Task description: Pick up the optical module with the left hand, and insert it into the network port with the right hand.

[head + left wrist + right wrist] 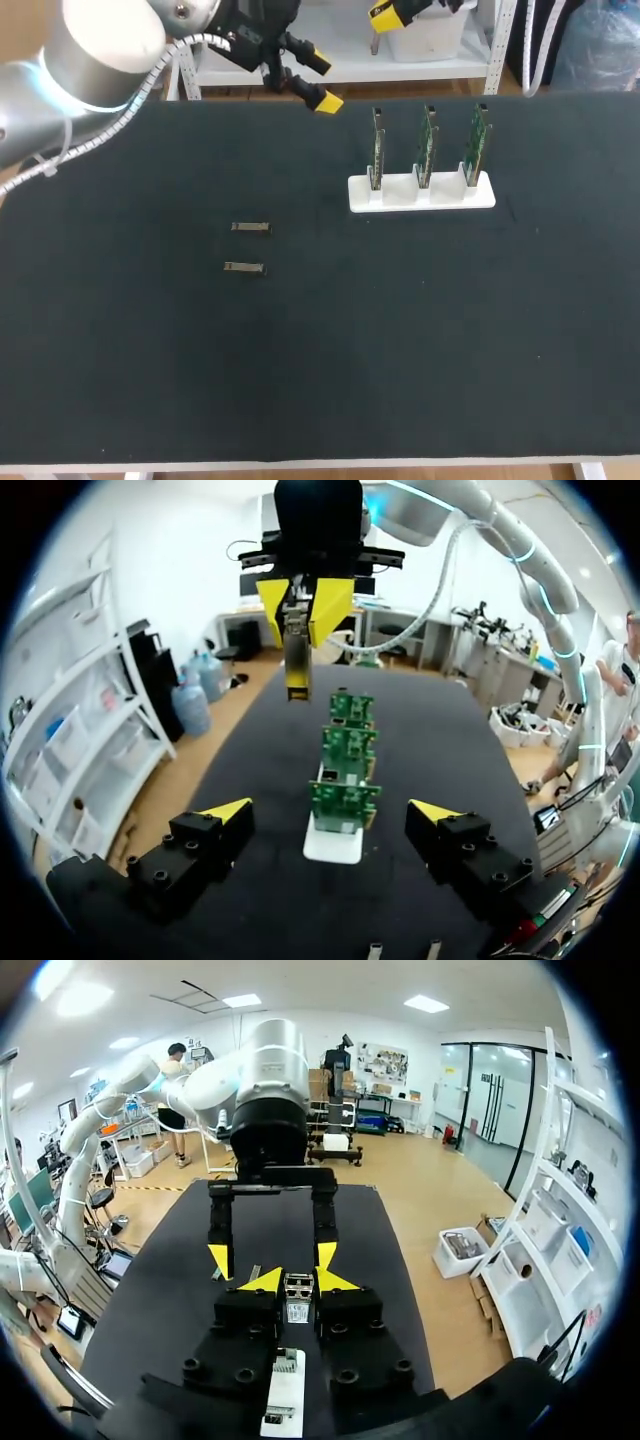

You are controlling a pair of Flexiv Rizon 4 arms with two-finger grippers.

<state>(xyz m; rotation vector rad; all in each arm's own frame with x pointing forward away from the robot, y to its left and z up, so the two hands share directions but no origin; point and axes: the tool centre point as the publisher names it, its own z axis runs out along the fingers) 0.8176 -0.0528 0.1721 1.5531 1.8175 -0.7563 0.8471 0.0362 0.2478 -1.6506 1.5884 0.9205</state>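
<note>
Black tabletop (150, 350) | right claw (298, 1285) clenched on module (296, 665), long axis upright, hanging over boards (426, 145) in stand (420, 196) near far edge; left claw (330, 810) released, empty, facing it

The head camera looks down from high behind on the whole table (300, 380), while the wrist cameras, low and close, face each other over the shared board stand (333, 845) ahead of the left fingers (228, 812).
</note>
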